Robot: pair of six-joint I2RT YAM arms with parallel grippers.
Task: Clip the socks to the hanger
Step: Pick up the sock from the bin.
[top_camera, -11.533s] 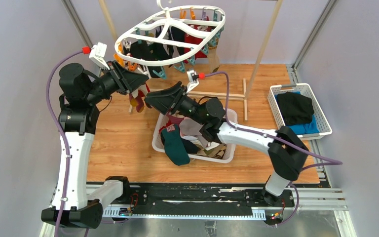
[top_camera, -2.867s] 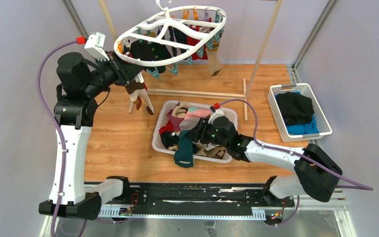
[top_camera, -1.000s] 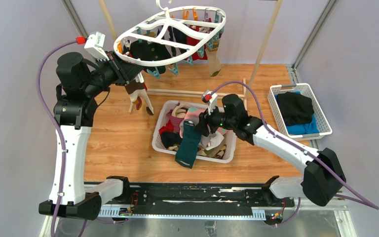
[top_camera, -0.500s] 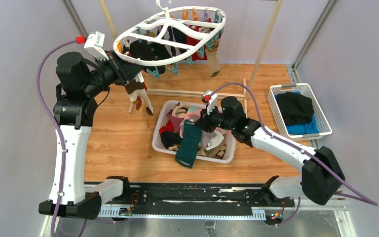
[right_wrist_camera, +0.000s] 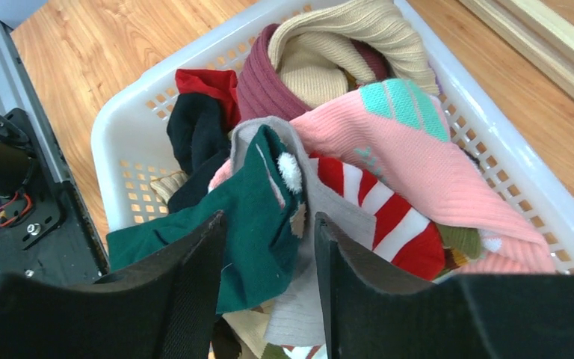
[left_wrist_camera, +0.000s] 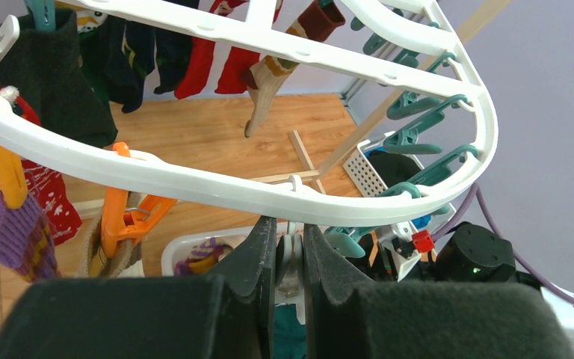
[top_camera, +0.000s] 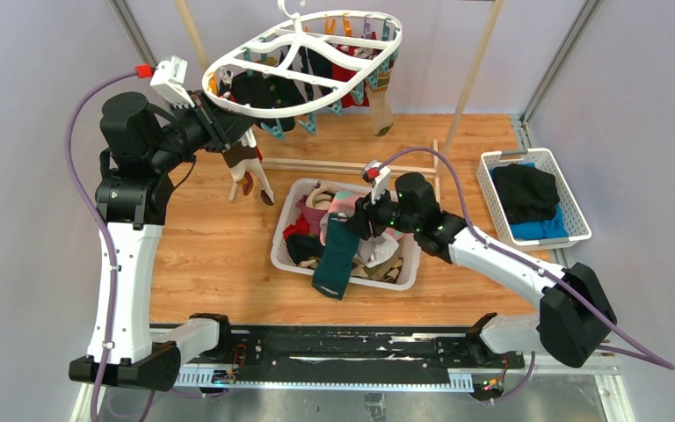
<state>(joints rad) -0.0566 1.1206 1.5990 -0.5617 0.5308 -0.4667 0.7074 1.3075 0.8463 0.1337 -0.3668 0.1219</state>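
Observation:
The white oval hanger [top_camera: 334,95] hangs at the back with black, red and tan socks clipped on; its rim [left_wrist_camera: 194,183] fills the left wrist view. My left gripper [top_camera: 228,132] is just under the near rim, shut [left_wrist_camera: 290,228] on a pale clothespin [left_wrist_camera: 290,254] that dangles from it. My right gripper [top_camera: 362,220] hovers open [right_wrist_camera: 269,224] over the sock pile in the white basket [top_camera: 281,255]. Below its jaws lie a teal sock [right_wrist_camera: 247,224], a grey sock [right_wrist_camera: 321,202] and a red-white striped one [right_wrist_camera: 389,224]. The teal sock [top_camera: 334,259] drapes over the basket's front rim.
A wooden pole frame [top_camera: 479,61] holds the hanger, with its base bar [top_camera: 352,167] on the floor behind the basket. A second white basket [top_camera: 571,189] at the right holds black and blue folded clothes. Orange clothespins [left_wrist_camera: 131,221] hang left of my left gripper.
The right arm left the hanger, dipped to the basket, then rose over the sock pile; it is still moving slowly. The left arm holds still.

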